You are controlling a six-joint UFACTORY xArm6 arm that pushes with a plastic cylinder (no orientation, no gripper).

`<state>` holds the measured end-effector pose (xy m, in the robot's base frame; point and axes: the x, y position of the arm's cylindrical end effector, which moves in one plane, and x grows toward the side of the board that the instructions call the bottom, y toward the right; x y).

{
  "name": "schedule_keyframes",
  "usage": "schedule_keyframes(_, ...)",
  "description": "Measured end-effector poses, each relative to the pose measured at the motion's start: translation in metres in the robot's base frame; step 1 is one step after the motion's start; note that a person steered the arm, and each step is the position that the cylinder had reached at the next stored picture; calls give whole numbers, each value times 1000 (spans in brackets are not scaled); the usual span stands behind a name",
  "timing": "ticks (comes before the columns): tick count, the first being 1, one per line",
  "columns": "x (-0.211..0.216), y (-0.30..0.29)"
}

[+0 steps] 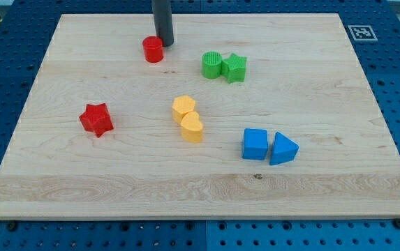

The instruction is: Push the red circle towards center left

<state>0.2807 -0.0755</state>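
Camera view: no hand, my tip (165, 44) beside red circle (153, 49) near board's (60, 188) top edge.

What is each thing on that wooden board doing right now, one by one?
My tip: down on the board, at the red circle's upper right.
Red circle: near the view's top, beside my tip.
Red star: alone at the view's left.
Green blocks: paired, touching.
Yellow blocks: paired, touching.
Blue blocks: paired, side by side.
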Motion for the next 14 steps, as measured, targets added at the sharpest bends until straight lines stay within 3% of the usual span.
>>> schedule_keyframes(11, 17, -31)
schedule_keyframes(14, 57, -20)
